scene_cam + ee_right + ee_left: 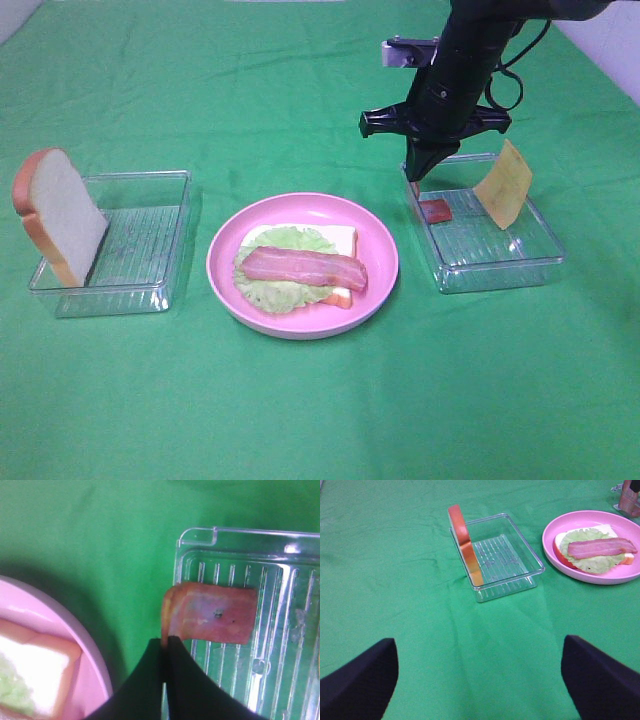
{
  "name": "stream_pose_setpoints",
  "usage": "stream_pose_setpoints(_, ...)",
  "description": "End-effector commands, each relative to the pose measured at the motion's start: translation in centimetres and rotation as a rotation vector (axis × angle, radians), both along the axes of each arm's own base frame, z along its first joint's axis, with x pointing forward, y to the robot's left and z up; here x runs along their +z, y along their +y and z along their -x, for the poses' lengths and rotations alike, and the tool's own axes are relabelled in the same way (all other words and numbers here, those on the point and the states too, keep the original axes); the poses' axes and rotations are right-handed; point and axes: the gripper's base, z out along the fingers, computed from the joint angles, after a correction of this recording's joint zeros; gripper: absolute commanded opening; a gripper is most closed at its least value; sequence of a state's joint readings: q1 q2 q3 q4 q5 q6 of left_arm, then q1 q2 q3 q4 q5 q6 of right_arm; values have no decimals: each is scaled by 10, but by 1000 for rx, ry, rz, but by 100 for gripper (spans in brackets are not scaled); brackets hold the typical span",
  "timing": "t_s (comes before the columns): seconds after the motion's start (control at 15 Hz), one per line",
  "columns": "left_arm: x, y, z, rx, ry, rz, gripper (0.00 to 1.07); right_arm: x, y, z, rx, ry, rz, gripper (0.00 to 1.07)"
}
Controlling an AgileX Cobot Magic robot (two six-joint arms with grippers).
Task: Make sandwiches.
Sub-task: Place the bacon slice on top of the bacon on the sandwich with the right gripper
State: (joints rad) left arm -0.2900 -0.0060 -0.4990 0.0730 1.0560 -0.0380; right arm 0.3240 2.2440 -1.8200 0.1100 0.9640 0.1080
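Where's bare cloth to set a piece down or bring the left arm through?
Widest bare cloth: in front of the plate, left tray and right tray; also behind the plate. Crowded: the narrow strips either side of the plate; by the right one, the right gripper pinches a bacon strip.

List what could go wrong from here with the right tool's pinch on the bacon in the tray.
1. The right tool pinches only the bent end of the bacon strip, so it may slip out on lifting.
2. Swinging, the strip could catch the wall of the clear tray or topple the leaning cheese.
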Motion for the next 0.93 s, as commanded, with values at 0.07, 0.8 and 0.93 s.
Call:
stream_pose_setpoints(0.07, 0, 1, 2, -3, -29, 12, 84, 28, -3, 4, 0, -45, -2, 0)
stream_pose_setpoints(0.8, 0, 1, 2, -3, -29, 12, 84, 153, 5, 69, 149, -119, -317, 0)
stream_pose_setpoints(0.93, 0, 1, 2, -3, -29, 12, 84, 145, 15, 78, 163, -74, -458, 0)
